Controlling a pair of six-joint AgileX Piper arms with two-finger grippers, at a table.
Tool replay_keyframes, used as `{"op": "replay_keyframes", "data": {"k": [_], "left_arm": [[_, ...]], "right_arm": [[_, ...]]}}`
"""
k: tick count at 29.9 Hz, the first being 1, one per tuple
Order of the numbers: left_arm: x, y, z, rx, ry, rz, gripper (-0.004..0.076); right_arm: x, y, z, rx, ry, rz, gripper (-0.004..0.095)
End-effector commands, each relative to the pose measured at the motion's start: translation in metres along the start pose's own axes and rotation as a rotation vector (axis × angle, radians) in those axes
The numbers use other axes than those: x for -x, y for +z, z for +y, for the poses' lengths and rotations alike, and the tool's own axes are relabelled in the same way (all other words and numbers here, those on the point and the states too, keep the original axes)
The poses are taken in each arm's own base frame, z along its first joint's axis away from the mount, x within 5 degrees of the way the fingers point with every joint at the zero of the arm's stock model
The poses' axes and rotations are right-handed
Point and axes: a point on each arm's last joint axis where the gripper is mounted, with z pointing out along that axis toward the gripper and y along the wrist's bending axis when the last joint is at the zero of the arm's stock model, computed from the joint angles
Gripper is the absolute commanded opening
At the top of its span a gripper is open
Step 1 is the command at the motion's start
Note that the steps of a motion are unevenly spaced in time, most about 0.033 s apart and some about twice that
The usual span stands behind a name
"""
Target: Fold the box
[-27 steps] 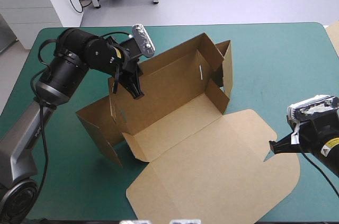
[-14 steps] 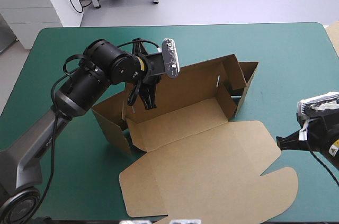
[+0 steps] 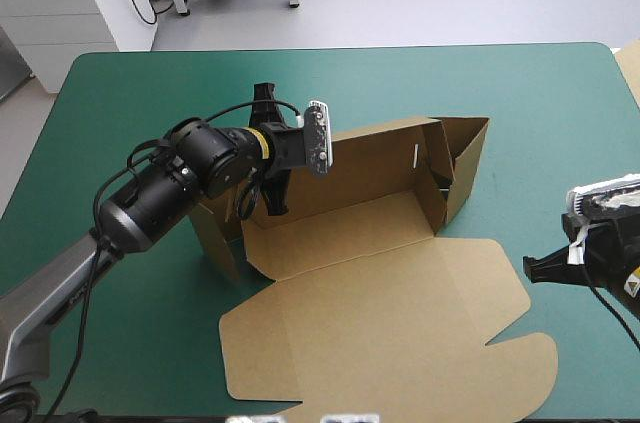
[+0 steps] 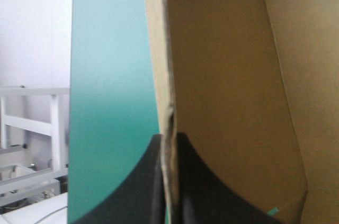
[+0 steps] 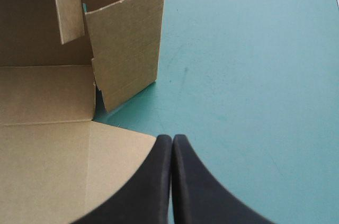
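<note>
Clamping upright rear wall of box (image 3: 350,233) near its left corner: left jaws. Box sitting at middle of desk (image 3: 560,113), lid (image 3: 400,333) lying flat toward near edge. Right jaws hovering closed, empty, beside lid's right edge.

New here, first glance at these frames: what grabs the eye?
The brown box dominates mid-table: back and side walls raised, lid lying flat toward the near edge. The left hand is shut on a raised wall's edge at the box's left end. The right hand sits shut and empty at the lid's right edge, over the teal-green cover.
</note>
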Motion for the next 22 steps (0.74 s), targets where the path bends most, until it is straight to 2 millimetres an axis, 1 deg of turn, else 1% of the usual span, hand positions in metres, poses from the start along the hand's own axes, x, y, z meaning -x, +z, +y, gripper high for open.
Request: {"op": "replay_keyframes", "data": {"k": [1, 3, 7, 9, 12, 15, 18, 22], "left_arm": [[0.006, -0.021, -0.008, 0.131, 0.080, -0.107, -0.0008], [0.004, -0.020, -0.018, 0.160, 0.126, -0.119, -0.0008], [-0.002, -0.010, -0.034, 0.188, 0.143, -0.136, -0.0008], [-0.006, -0.006, -0.039, 0.218, 0.155, -0.144, -0.0008], [-0.010, -0.005, -0.046, 0.261, 0.182, -0.159, -0.0008], [-0.015, -0.005, -0.053, 0.293, 0.234, -0.172, -0.0008], [-0.018, -0.002, -0.063, 0.297, 0.299, -0.188, -0.0008], [-0.021, 0.003, -0.072, 0.284, 0.326, -0.202, -0.0008]], "right_arm": [[0.015, -0.008, -0.003, -0.016, 0.011, -0.113, -0.0021], [0.017, -0.008, -0.003, -0.016, 0.013, -0.137, -0.0021], [0.021, -0.006, -0.002, -0.012, 0.028, -0.166, -0.0021], [0.022, -0.004, -0.002, -0.008, 0.030, -0.166, -0.0021], [0.024, 0.000, -0.001, -0.005, 0.030, -0.153, -0.0021], [0.031, 0.006, -0.001, -0.001, 0.030, -0.135, -0.0021], [0.045, 0.012, -0.001, -0.002, 0.009, -0.126, -0.0021], [0.069, 0.026, -0.002, -0.004, -0.004, -0.107, -0.0021]]}}
